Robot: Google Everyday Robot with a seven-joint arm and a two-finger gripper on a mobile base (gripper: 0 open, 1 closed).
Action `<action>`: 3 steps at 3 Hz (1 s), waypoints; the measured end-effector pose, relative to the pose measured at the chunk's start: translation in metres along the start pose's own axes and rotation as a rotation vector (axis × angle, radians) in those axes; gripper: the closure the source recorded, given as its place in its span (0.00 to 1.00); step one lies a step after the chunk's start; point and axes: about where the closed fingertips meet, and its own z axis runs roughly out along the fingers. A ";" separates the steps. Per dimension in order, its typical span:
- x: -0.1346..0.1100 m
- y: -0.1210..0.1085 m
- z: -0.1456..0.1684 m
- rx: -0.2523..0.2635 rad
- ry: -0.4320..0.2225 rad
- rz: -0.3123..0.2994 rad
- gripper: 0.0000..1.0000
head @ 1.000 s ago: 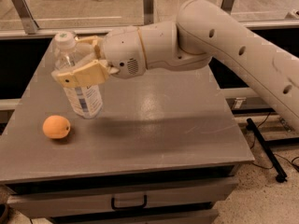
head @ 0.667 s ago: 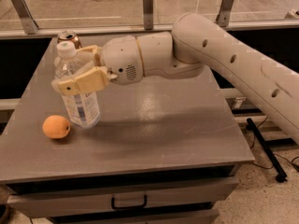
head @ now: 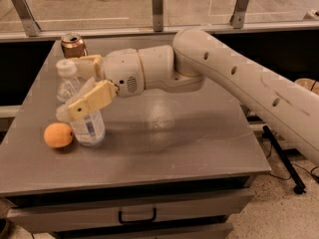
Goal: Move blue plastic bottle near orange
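Note:
The blue plastic bottle stands upright on the grey table at the left, its white cap near the top left. The orange lies just left of the bottle's base, almost touching it. My gripper reaches in from the right and is open around the bottle's upper half, one tan finger in front and one behind.
A dented gold can stands at the table's far left corner, behind the bottle. A drawer with a black handle is below the front edge. A glass railing runs behind the table. My arm crosses the right half.
My gripper has lowered the bottle onto the table beside the orange. The gold can has come into view behind.

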 end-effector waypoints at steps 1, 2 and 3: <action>0.000 0.000 0.000 0.000 0.000 0.000 0.00; -0.001 0.000 -0.006 -0.004 0.023 0.002 0.00; 0.001 -0.003 -0.038 0.045 0.080 0.009 0.00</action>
